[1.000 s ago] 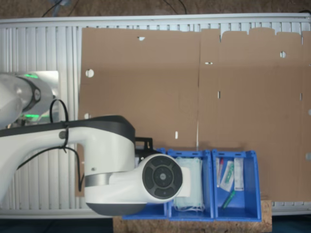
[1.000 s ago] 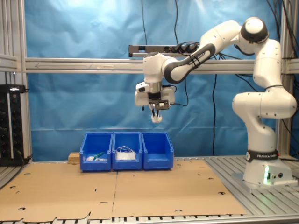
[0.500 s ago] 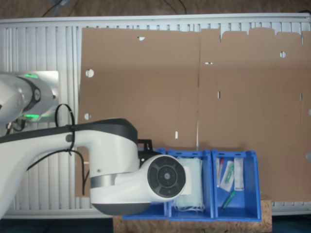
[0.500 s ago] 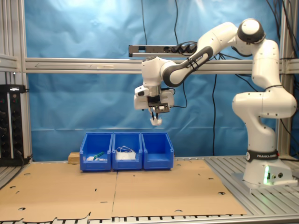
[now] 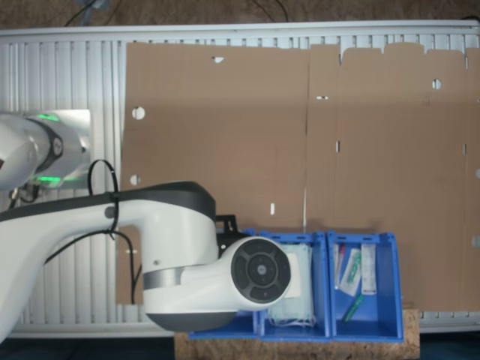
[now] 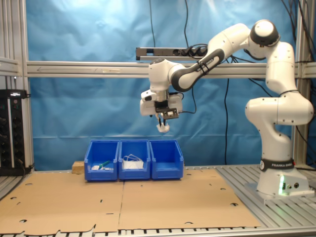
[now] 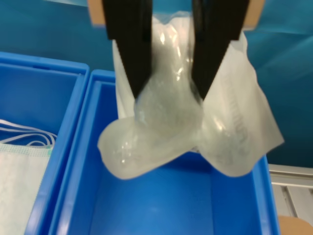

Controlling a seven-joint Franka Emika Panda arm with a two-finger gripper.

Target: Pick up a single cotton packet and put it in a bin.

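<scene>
My gripper [image 6: 162,122] hangs high above the row of blue bins, shut on a cotton packet [image 6: 162,128], a small white crumpled plastic pouch. In the wrist view the two black fingers [image 7: 129,44] pinch the packet [image 7: 166,132] at its middle, and it bulges below my gripper [image 7: 168,93]. Directly beneath it lies an empty blue bin [image 7: 146,210], the bin [image 6: 167,167] at the second exterior view's right end of the row. In the first exterior view my arm [image 5: 255,271] covers most of that bin [image 5: 225,327].
The middle bin [image 6: 134,167] holds pale green face masks [image 5: 298,294]. The bin [image 6: 102,168] at the second exterior view's left end holds small packets and a green item [image 5: 354,306]. Brown cardboard [image 6: 123,202] covers the table in front of the bins. The robot base [image 6: 279,177] stands at the second exterior view's right.
My gripper has drifted a little toward the second exterior view's left with the packet still held, staying high above the bins.
</scene>
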